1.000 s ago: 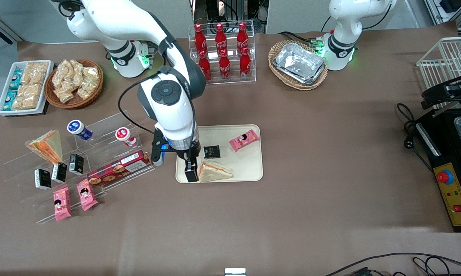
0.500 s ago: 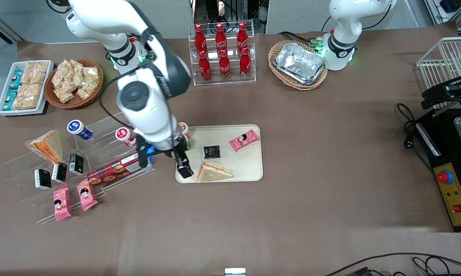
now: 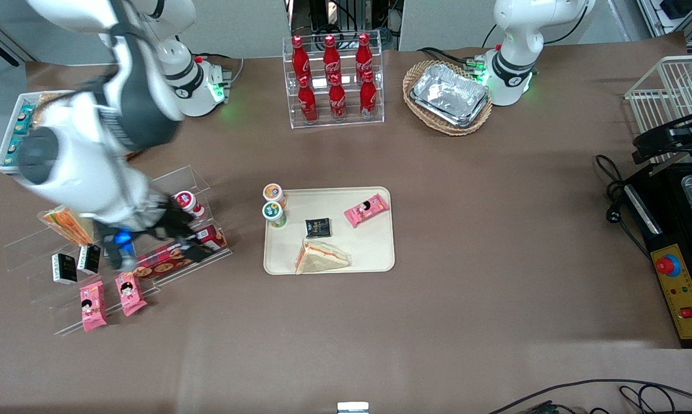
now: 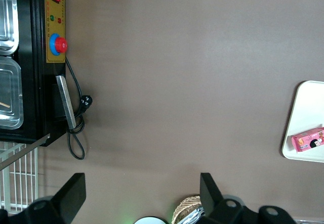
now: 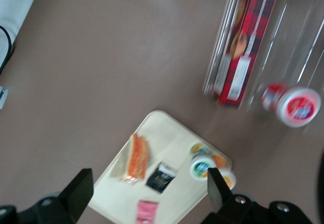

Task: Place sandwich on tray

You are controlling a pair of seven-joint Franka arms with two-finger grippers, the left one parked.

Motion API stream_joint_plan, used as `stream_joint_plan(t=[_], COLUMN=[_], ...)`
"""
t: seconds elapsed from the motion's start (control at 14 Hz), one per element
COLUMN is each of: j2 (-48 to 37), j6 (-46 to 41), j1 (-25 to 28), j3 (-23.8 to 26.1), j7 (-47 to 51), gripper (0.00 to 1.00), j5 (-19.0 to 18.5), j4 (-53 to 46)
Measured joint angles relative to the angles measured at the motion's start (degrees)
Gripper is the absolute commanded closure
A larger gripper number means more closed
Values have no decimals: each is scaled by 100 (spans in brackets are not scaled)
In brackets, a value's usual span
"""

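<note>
Sandwich (image 3: 321, 257) is lying on cream tray (image 3: 374, 253), nearest camera | gripper (image 5: 147, 191) is hovering over the acrylic shelf (image 3: 167, 224), spread wide, holding nothing | likely light, squashy, slick-wrapped; pinch gently across flat faces.

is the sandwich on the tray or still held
On the tray: the sandwich lies flat near its front edge, with the open gripper away over the acrylic rack.

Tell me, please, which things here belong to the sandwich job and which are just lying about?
Job: sandwich lying on the tray; open gripper above the clear rack.
Lying about: cola bottles, foil trays, second sandwich, biscuit box.
</note>
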State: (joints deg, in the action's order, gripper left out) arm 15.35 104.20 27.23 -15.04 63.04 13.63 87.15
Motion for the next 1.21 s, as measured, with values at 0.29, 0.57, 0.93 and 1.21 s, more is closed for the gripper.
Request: stream_joint_plan(t=[0.29,0.57,0.93,1.21], j2=[-361,-682,-1002,-1170], j6=[-564,-924,-1085,-1267], j1=[-960,-1554,-1678,-1703], j3=[-5,-3,13,29], j7=[-2698,-4491,-5443,-5618], gripper=[0,0,0,0], j5=[-231,-771,-1085,-1219], j4=[3,7,40,57])
